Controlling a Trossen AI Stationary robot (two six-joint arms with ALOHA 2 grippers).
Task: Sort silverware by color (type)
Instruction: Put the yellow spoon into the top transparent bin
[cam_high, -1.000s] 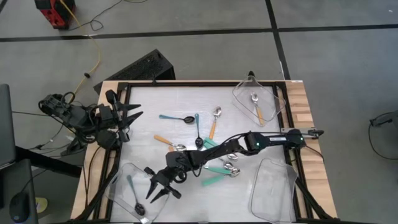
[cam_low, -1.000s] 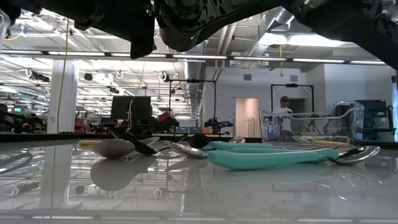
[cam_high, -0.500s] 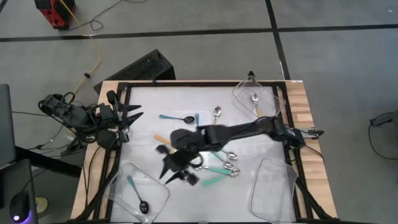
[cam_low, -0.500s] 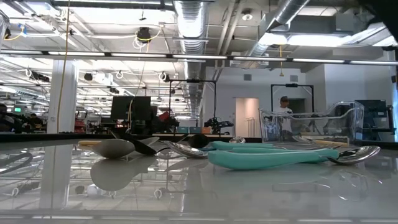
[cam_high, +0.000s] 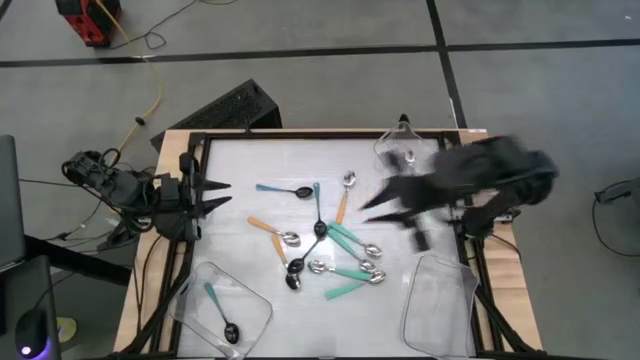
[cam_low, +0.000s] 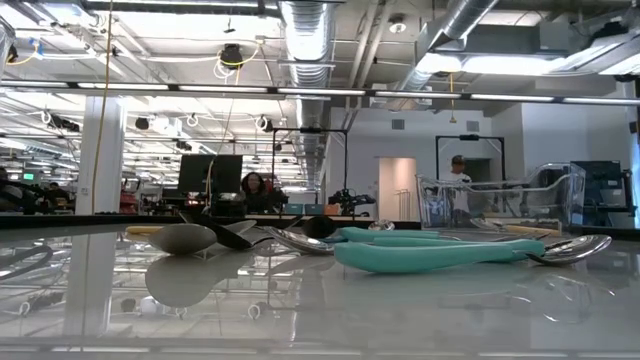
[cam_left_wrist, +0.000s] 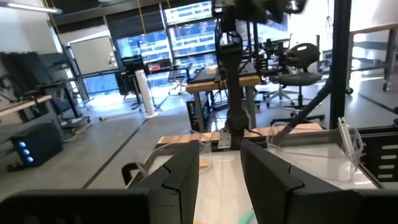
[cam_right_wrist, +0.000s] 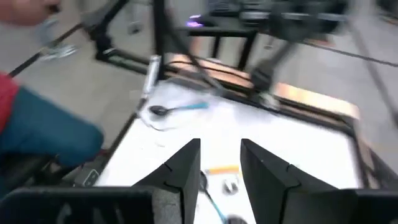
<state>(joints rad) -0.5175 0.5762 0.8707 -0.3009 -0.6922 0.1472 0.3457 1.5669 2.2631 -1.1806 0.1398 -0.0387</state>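
Observation:
The spoons lie loose in a heap at mid-table (cam_high: 325, 240): orange-handled (cam_high: 268, 227), thin blue-handled with black bowls (cam_high: 317, 205), and wide teal-handled (cam_high: 345, 288). The low view shows a teal spoon (cam_low: 440, 252) flat on the table. One blue spoon (cam_high: 216, 308) lies in the near-left clear tray, and one orange spoon (cam_high: 411, 168) in the far-right tray. My right gripper (cam_high: 395, 215) (cam_right_wrist: 221, 165) is open, high and blurred, right of the heap. My left gripper (cam_high: 212, 195) (cam_left_wrist: 219, 168) is open at the table's left edge.
Three clear plastic trays sit on the table: near-left (cam_high: 195, 290), far-right (cam_high: 435, 150) and near-right (cam_high: 440, 305). A black frame (cam_high: 300, 134) runs along the table edges. Bare white tabletop lies along the far side. People show far off in the room behind.
My right gripper, open throughout, has risen from over the near-left tray and swung fast across the spoon heap toward the table's right edge. The spoons and trays have stayed where they were.

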